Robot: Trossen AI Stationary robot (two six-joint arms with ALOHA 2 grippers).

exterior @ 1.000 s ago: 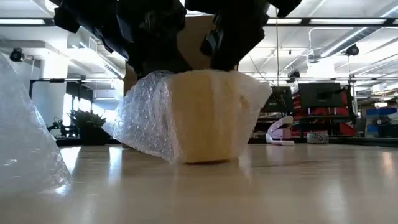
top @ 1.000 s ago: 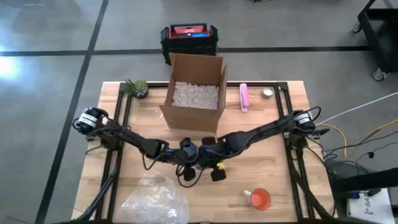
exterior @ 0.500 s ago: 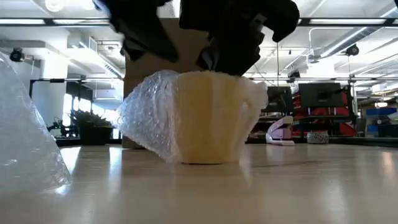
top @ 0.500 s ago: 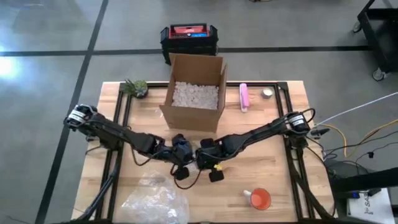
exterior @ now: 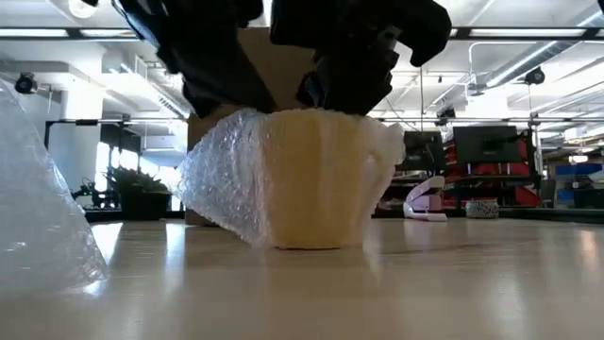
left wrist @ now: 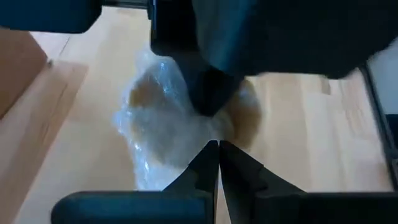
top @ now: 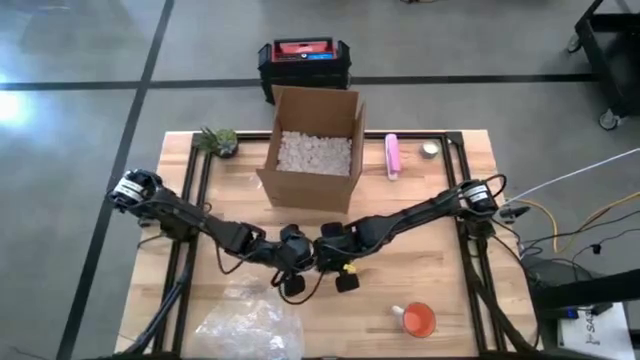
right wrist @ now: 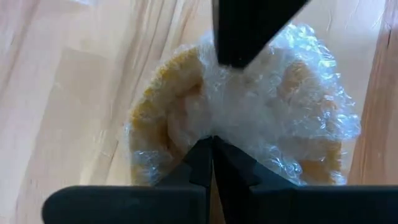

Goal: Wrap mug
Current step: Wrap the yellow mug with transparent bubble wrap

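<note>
Centre of the high view: both grippers meet over the wrapped mug.

I see the left gripper and right gripper pressed together, pinching bubble wrap directly beneath them.

yellow mug swathed in bubble wrap, standing on table.

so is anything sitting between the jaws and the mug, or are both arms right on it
Only the bubble wrap around the mug separates them. Both the left gripper and the right gripper are directly over it, jaws closed, at the gathered wrap on top. No other object stands in between.
</note>
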